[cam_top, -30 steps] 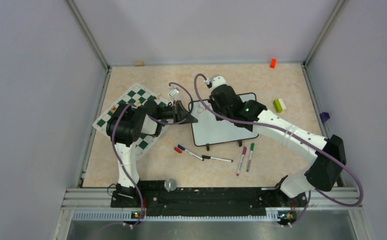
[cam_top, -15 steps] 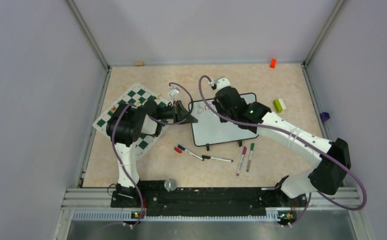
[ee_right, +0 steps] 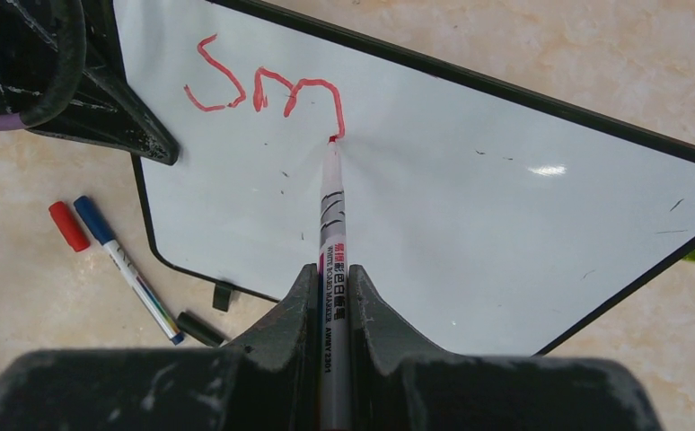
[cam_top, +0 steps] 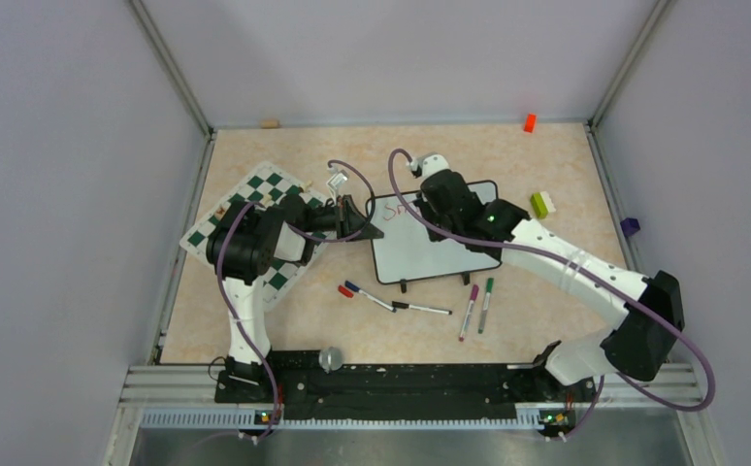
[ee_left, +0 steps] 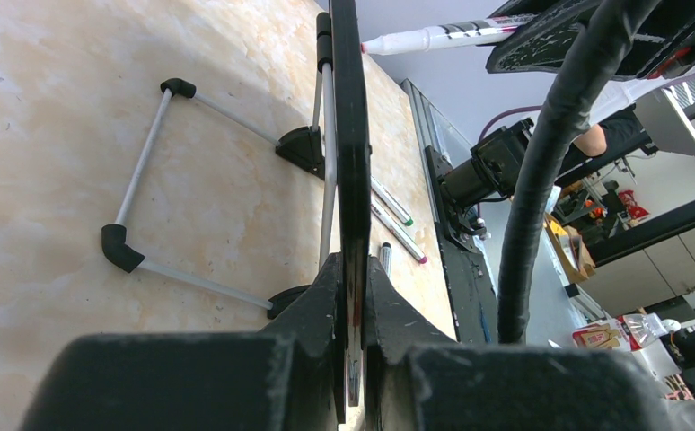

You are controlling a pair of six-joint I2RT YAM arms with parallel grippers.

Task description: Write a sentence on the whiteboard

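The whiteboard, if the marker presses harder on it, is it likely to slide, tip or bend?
Probably it will not slide: the left end effector clamps the edge of the whiteboard. Tipping seems unlikely, since its wire feet spread wide on the table. It looks thin and light, so it may flex slightly.

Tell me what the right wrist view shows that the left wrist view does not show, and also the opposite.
Only the right wrist view: the face of the whiteboard with red letters "Sm", the marker tip touching the last stroke, and a blue marker beside a red cap on the table.
Only the left wrist view: the board seen edge-on, pinched by the left gripper, and its wire legs behind.
Both: the whiteboard, the marker held in the right gripper, and the table.
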